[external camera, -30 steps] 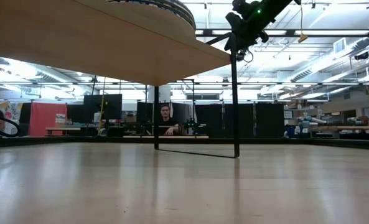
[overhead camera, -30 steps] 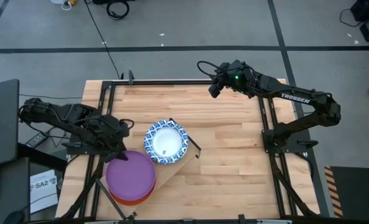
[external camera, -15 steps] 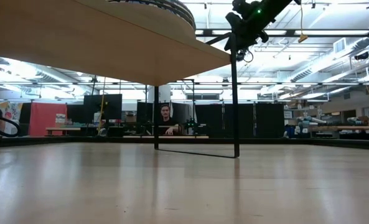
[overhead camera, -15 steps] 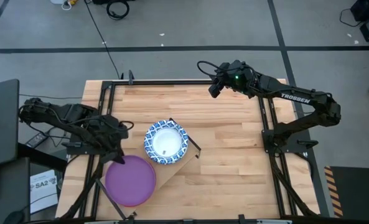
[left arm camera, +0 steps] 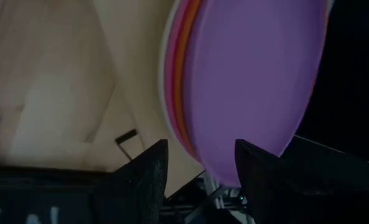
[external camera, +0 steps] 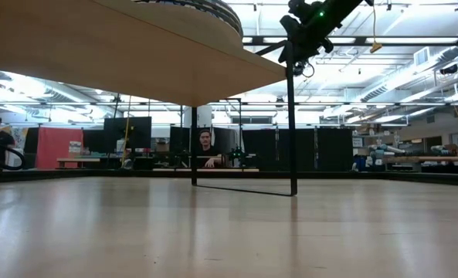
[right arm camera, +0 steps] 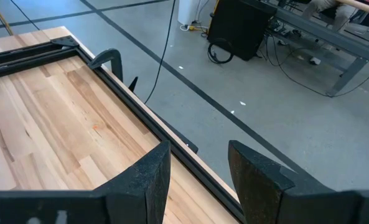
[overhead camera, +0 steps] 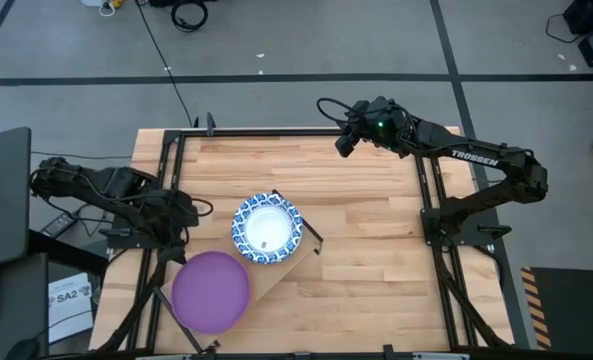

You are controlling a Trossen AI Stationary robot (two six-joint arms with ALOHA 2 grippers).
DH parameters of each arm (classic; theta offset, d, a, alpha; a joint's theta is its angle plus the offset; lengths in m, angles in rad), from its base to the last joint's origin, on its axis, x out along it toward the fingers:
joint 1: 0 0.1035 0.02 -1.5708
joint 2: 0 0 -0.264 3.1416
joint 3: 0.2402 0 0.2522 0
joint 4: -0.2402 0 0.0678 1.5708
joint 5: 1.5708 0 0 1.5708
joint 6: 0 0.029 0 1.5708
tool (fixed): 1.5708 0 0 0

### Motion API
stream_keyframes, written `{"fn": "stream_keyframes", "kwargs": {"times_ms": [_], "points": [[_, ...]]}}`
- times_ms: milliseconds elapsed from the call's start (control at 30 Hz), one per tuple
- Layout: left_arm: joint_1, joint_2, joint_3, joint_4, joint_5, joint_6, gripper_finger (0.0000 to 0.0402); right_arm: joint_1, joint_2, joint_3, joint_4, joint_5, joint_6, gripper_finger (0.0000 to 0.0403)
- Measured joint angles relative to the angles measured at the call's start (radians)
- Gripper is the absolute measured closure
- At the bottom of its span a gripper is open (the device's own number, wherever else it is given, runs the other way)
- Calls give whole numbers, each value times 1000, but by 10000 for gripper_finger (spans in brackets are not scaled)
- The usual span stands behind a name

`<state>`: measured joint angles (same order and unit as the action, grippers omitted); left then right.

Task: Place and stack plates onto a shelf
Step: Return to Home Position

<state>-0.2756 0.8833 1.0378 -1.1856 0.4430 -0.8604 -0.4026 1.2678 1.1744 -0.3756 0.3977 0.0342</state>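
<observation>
Wood shelf (overhead camera: 274,276), two plate stacks (overhead camera: 210,291)

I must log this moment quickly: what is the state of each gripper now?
Left gripper: open, holding nothing.
Right gripper: open, holding nothing.

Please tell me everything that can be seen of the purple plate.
The purple plate is round and plain, one even colour, no pattern, smooth-looking. It lies flat on top of a stack on the shelf, at the end near the left arm. In the left wrist view, orange, magenta and pale rims show under it. The blue-and-white plate lies close beside it. The left gripper, open, is near its rim and does not hold it.
</observation>
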Motion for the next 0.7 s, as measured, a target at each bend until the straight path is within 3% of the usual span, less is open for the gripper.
{"fn": "stream_keyframes", "kwargs": {"times_ms": [233,433,700], "points": [[0,0,0,-23,-6,44,209,0,0,0,0,0,0,235],[0,0,0,-23,-110,153,209,0,0,0,0,-6,1,235],[23,0,0,21,-243,370,209,4,24,-1,82,-178,2,235]]}}
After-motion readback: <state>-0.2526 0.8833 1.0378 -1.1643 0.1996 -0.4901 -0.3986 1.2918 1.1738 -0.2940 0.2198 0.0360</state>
